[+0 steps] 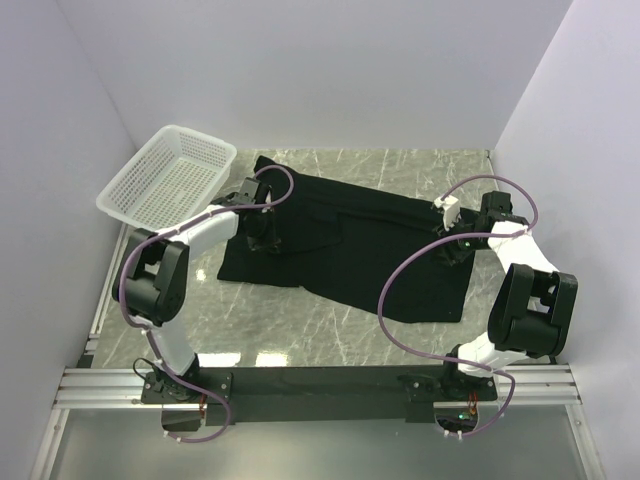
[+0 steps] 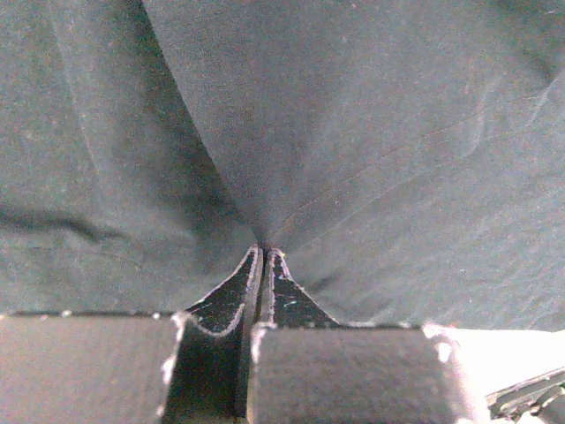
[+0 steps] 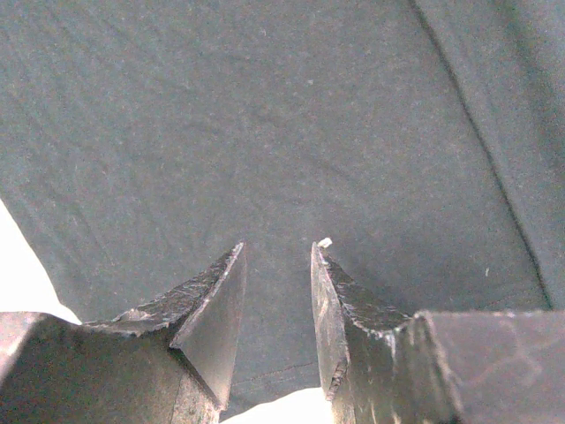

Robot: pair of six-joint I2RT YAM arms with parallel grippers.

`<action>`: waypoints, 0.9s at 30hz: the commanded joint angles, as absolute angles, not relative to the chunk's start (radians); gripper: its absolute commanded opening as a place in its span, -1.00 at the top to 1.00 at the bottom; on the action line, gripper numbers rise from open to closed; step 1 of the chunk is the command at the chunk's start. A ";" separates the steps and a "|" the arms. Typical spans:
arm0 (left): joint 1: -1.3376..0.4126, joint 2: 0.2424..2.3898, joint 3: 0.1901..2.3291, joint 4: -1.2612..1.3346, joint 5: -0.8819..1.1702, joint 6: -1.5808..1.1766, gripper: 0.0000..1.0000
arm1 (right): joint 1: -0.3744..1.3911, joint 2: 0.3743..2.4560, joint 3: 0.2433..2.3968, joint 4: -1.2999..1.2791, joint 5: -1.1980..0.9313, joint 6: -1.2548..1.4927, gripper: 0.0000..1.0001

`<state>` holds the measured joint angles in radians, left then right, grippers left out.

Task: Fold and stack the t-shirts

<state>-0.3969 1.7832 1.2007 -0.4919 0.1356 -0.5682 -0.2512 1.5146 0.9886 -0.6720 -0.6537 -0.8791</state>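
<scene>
You're just getting going on the first fold here.
The shirt (image 1: 350, 240) is lying spread out on the worktop (image 1: 330, 340), your left jaws are clamping a pinch of it, and the right jaws are sitting apart near its edge. I reckon you're needing a right-side grip before lifting.

- White plastic mesh basket (image 1: 170, 180), at the surface's far left corner.
- Grey marble-patterned surface (image 1: 330, 335).
- Plain white walls (image 1: 300, 70) on three sides.
- Metal rail (image 1: 100, 385) along the near edge.
</scene>
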 commanded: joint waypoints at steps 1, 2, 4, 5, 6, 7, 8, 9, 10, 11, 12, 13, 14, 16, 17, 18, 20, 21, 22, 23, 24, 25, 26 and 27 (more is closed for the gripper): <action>-0.402 1.723 1.204 -0.518 0.150 -0.545 0.99 | -0.256 1.486 0.979 -0.652 -0.675 -0.879 0.15; -0.402 1.720 1.200 -0.520 0.146 -0.545 0.99 | -0.256 1.486 0.979 -0.652 -0.673 -0.879 0.14; -0.402 1.717 1.198 -0.525 0.141 -0.543 0.99 | -0.256 1.488 0.979 -0.652 -0.675 -0.880 0.15; -0.402 1.712 1.197 -0.526 0.134 -0.543 0.99 | -0.256 1.489 0.977 -0.652 -0.675 -0.881 0.15; -0.402 1.710 1.197 -0.529 0.129 -0.543 0.99 | -0.256 1.489 0.977 -0.652 -0.675 -0.881 0.15; -0.402 1.709 1.197 -0.535 0.121 -0.542 0.99 | -0.256 1.488 0.979 -0.653 -0.676 -0.882 0.15; -0.400 1.706 1.195 -0.537 0.117 -0.540 0.99 | -0.256 1.488 0.977 -0.650 -0.675 -0.882 0.14; -0.399 1.701 1.193 -0.538 0.117 -0.538 0.99 | -0.255 1.488 0.977 -0.650 -0.673 -0.884 0.15; -0.397 1.701 1.193 -0.543 0.117 -0.538 0.99 | -0.256 1.488 0.974 -0.650 -0.672 -0.882 0.15; -0.397 1.694 1.190 -0.546 0.117 -0.537 0.99 | -0.256 1.486 0.976 -0.650 -0.672 -0.885 0.15; -0.397 1.690 1.189 -0.548 0.120 -0.534 0.99 | -0.256 1.489 0.974 -0.649 -0.670 -0.885 0.15; -0.397 1.687 1.186 -0.551 0.118 -0.534 0.99 | -0.256 1.486 0.971 -0.647 -0.670 -0.885 0.15; -0.397 1.681 1.183 -0.558 0.118 -0.532 0.99 | -0.256 1.486 0.971 -0.646 -0.670 -0.884 0.15; -0.396 1.672 1.175 -0.561 0.115 -0.531 0.99 | -0.256 1.486 0.968 -0.643 -0.672 -0.884 0.15; -0.394 1.666 1.169 -0.564 0.114 -0.531 0.99 | -0.256 1.486 0.966 -0.641 -0.672 -0.881 0.15; -0.394 1.664 1.167 -0.565 0.115 -0.531 0.99 | -0.256 1.486 0.965 -0.640 -0.672 -0.881 0.15; -0.393 1.657 1.160 -0.566 0.112 -0.531 0.99 | -0.256 1.486 0.965 -0.640 -0.672 -0.881 0.15; -0.393 1.654 1.158 -0.569 0.110 -0.532 0.99 | -0.256 1.488 0.965 -0.641 -0.672 -0.881 0.15; -0.391 1.651 1.157 -0.569 0.101 -0.534 0.99 | -0.256 1.488 0.965 -0.640 -0.670 -0.882 0.15; -0.390 1.643 1.151 -0.569 0.097 -0.534 0.99 | -0.255 1.488 0.963 -0.640 -0.670 -0.882 0.15; -0.388 1.640 1.149 -0.568 0.095 -0.534 0.99 | -0.256 1.488 0.962 -0.638 -0.669 -0.882 0.15; -0.382 1.641 1.146 -0.568 0.095 -0.532 0.99 | -0.256 1.488 0.962 -0.635 -0.669 -0.881 0.15; -0.379 1.646 1.144 -0.568 0.091 -0.532 0.99 | -0.256 1.489 0.962 -0.634 -0.669 -0.879 0.15; -0.374 1.647 1.144 -0.568 0.089 -0.531 0.99 | -0.256 1.491 0.962 -0.634 -0.669 -0.877 0.15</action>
